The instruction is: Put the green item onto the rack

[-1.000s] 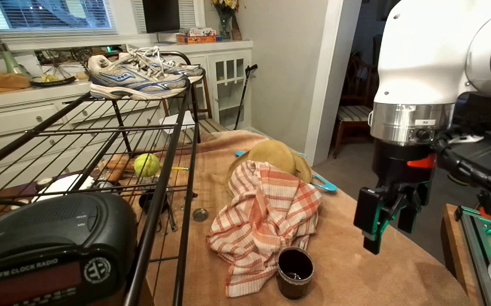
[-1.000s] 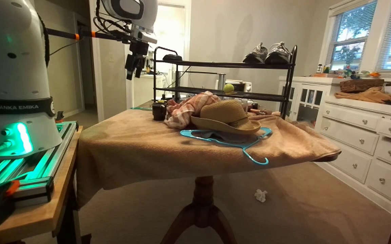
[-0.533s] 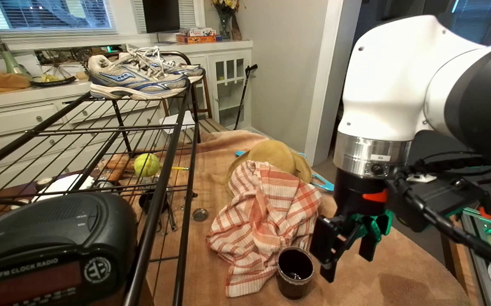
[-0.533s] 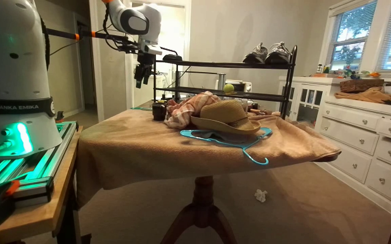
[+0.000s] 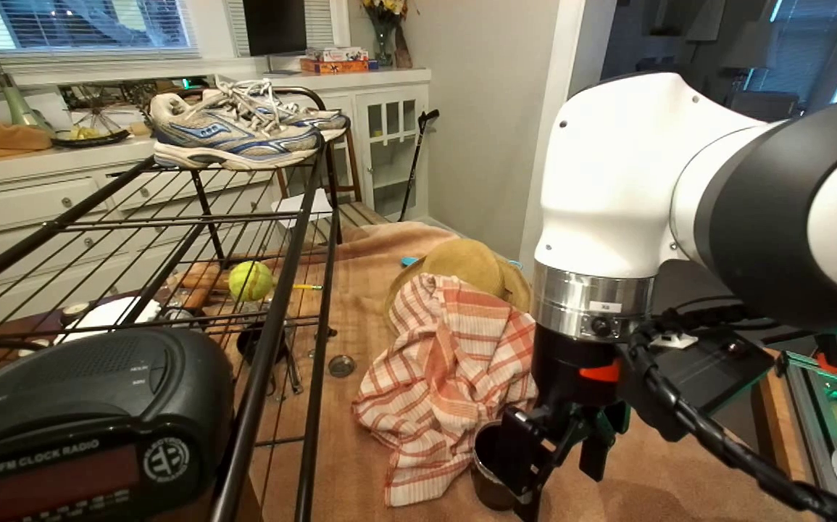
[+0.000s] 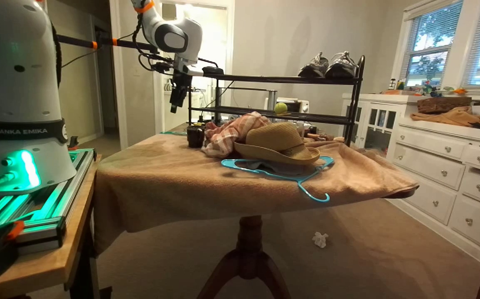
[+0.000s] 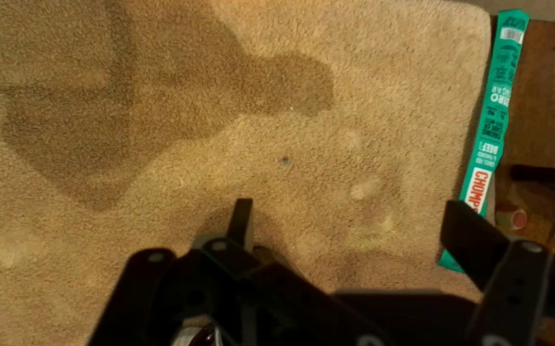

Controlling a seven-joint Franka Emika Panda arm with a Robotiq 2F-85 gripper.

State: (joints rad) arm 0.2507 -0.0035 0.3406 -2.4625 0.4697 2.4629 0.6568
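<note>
The green item [image 7: 491, 125] is a long flat teal strip with white and red printing, lying along the cloth's edge at the right of the wrist view. A thin teal line at the table's far edge in an exterior view looks like it [image 6: 173, 133]. My gripper [image 7: 348, 206] is open and empty above the tan cloth. Its right finger overlaps the strip's lower part in the wrist view and hides some of it. In both exterior views the gripper [image 5: 561, 489] [image 6: 176, 106] hangs above the table near the mug. The rack [image 5: 284, 286] [image 6: 273, 79] is black wire with tiers.
A dark mug [image 5: 489, 487] stands close by the gripper in view. A striped cloth [image 5: 440, 391], straw hat [image 5: 465, 264] and blue hanger [image 6: 273, 176] lie on the table. A clock radio [image 5: 92, 413] and shoes [image 5: 237, 134] sit on the rack's top; a ball [image 5: 250, 281] sits lower.
The arm has swung out over the table and come down, left and down in an exterior view, to near the mug. The gripper stays open. The other things have not moved.
</note>
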